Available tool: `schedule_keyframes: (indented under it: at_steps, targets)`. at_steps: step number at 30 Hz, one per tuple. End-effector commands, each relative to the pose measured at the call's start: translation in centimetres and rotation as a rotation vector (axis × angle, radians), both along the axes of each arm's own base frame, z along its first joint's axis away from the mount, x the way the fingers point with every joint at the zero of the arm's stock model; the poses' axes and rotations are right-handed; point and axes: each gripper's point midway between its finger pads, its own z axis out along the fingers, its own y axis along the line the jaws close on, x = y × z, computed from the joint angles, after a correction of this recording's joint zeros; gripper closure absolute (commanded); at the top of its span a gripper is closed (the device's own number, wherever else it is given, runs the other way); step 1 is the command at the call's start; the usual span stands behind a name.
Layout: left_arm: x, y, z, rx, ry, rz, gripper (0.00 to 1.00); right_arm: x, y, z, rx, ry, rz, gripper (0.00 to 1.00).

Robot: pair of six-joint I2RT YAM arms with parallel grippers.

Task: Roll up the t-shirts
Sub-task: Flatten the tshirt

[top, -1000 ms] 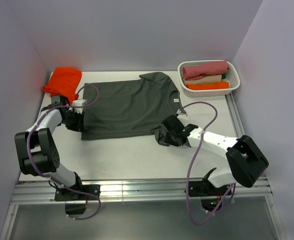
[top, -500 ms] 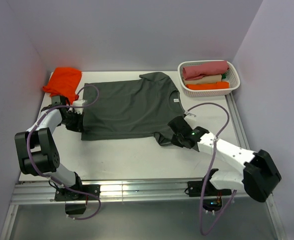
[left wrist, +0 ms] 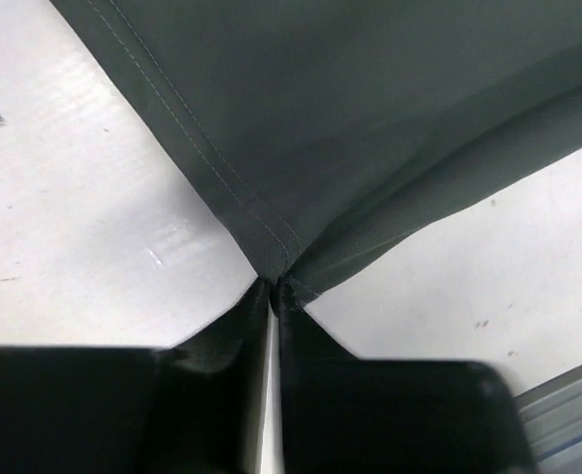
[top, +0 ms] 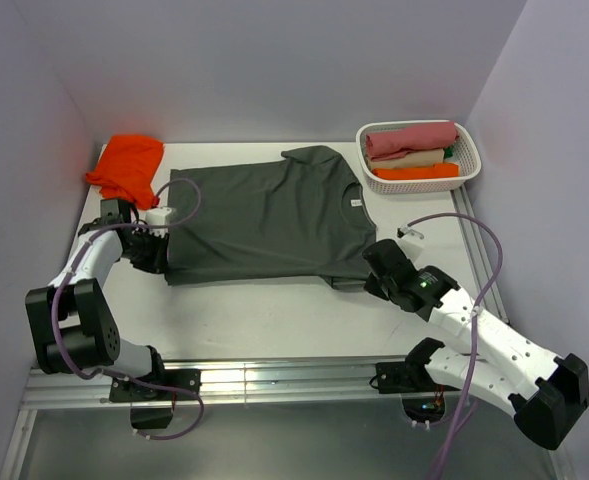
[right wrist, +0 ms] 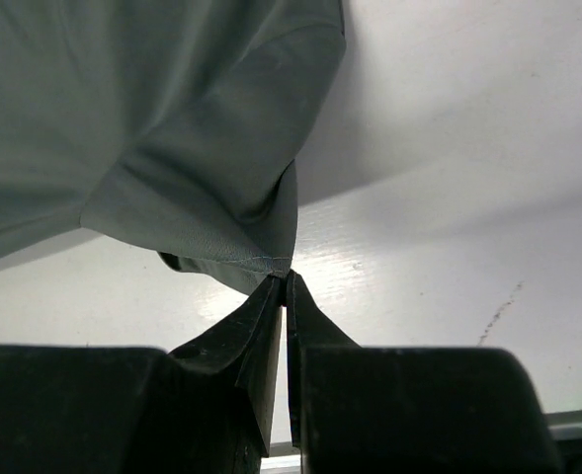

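**Top external: grey shirt spread flat, pinched at two near corners**

Top external shows one thing that might carry writing. It is a small white neck label (top: 355, 202) at the collar of the charcoal-grey t-shirt (top: 264, 210), and its print is too small to read. The shirt lies spread on the white worktop (top: 274, 320) at mid-frame, collar to the right and hem to the left. Its cloth is matte and smooth with a few shallow creases.

The left hand (top: 157, 255) is clenched on the shirt's lower left corner. In the left wrist view its black fingers (left wrist: 221, 336) meet on the hem corner, where a double row of stitching (left wrist: 207, 163) follows the edge. The right hand (top: 374, 278) is clenched on the lower right part, probably a sleeve edge. The right wrist view shows the cloth gathered into soft folds at that pinch.

An orange-red t-shirt (top: 129, 167) sits crumpled at the upper left of the worktop. A white slotted basket (top: 471, 168) at upper right holds rolled cloths (top: 411, 138) in pink-red, cream, orange and green.
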Motion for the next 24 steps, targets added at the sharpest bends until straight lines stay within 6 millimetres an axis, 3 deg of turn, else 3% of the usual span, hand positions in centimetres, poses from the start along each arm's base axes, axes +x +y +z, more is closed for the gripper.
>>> schedule_keyframes:
  at_steps: [1, 4, 7, 9, 11, 17, 24]
  targets:
    - [-1.4, -0.5, -0.1, -0.018, 0.014, -0.034, 0.8, -0.7, -1.5, -0.9, -0.044, 0.021, -0.035, 0.89]
    - [-2.4, -0.9, -0.5, -0.032, 0.031, -0.053, 0.6, -0.8, -1.2, -1.3, -0.029, 0.024, -0.028, 0.89]
    - [-3.2, -1.3, -0.3, -0.043, 0.03, -0.064, 0.52, -0.8, -0.9, -2.0, -0.02, 0.03, -0.02, 0.9]
    - [-3.8, -1.4, -0.4, -0.043, 0.041, -0.069, 0.52, -0.8, -0.9, -2.4, -0.02, 0.033, -0.016, 0.9]
    - [-4.5, -1.6, -0.6, -0.05, 0.059, -0.094, 0.58, -0.6, -0.6, -2.4, -0.018, 0.033, -0.011, 0.9]
    - [-6.3, -2.1, -2.8, -0.08, 0.148, -0.132, 0.62, -0.2, -0.5, -2.3, -0.03, 0.026, -0.002, 0.9]
    - [-6.9, -2.3, -3.4, -0.087, 0.187, -0.182, 0.49, -0.1, -0.5, -2.7, -0.045, 0.039, -0.002, 0.91]
